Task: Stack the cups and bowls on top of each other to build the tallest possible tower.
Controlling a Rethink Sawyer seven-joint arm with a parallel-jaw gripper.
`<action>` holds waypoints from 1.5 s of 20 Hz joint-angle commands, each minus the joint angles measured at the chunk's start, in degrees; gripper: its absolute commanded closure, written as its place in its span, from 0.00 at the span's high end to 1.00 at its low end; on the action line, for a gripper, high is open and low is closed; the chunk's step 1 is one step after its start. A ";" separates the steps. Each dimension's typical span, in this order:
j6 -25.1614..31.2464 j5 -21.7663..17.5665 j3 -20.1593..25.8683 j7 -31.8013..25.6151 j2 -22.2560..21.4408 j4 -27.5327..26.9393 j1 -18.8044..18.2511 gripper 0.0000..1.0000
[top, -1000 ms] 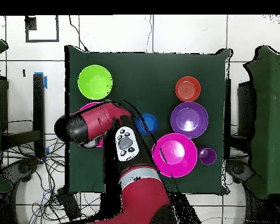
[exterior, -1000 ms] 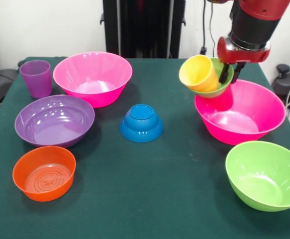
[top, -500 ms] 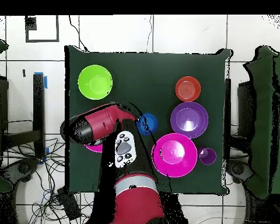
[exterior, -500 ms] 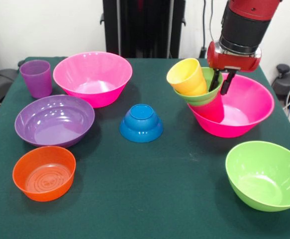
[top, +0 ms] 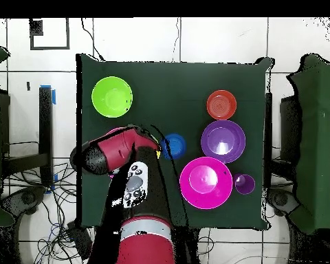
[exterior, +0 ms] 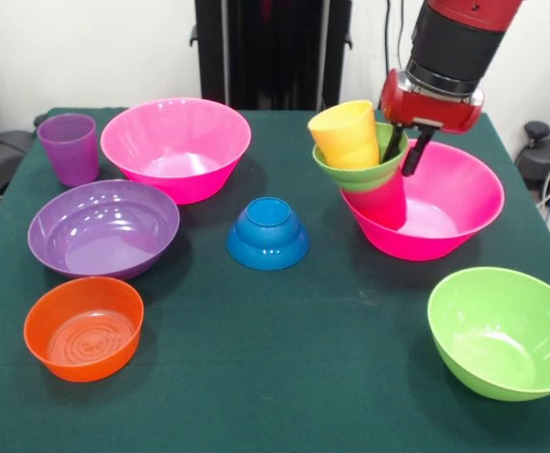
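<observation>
My gripper (exterior: 402, 149) is shut on the rim of the small green bowl (exterior: 361, 173), one finger inside it and one outside. A yellow-orange cup (exterior: 346, 132) sits tilted in that bowl, and a red cup (exterior: 380, 201) hangs under it, down inside the right hot pink bowl (exterior: 454, 203). The small blue bowl (exterior: 268, 232) lies upside down mid-table. At the left are the second hot pink bowl (exterior: 175, 146), the purple cup (exterior: 68, 147), the wide purple bowl (exterior: 103, 227) and the orange bowl (exterior: 83, 327). The lime green bowl (exterior: 503, 330) sits at the near right.
In the overhead view my arm (top: 116, 148) covers the held stack and most of the bowl under it. The lime green bowl (top: 112, 96), blue bowl (top: 173, 146), orange bowl (top: 221, 104) and purple bowl (top: 223, 140) show around it. Table edges are near the outer bowls.
The gripper has carried the green bowl, yellow cup and red cup leftward in the front view. The hot pink bowl beneath has shifted left with them. The yellow cup now stands more upright.
</observation>
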 commanded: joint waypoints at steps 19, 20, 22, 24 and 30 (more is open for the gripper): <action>-1.59 -1.62 -6.04 1.05 7.97 -6.44 -1.12 0.00; 0.00 -0.71 -5.54 0.60 6.59 -5.82 -1.06 0.00; 3.14 0.43 -5.34 0.39 4.94 -5.68 -0.50 0.00; 5.01 1.25 -5.25 0.93 4.42 -6.01 0.13 0.00; 9.75 4.11 -4.38 2.37 2.48 -6.13 1.62 0.00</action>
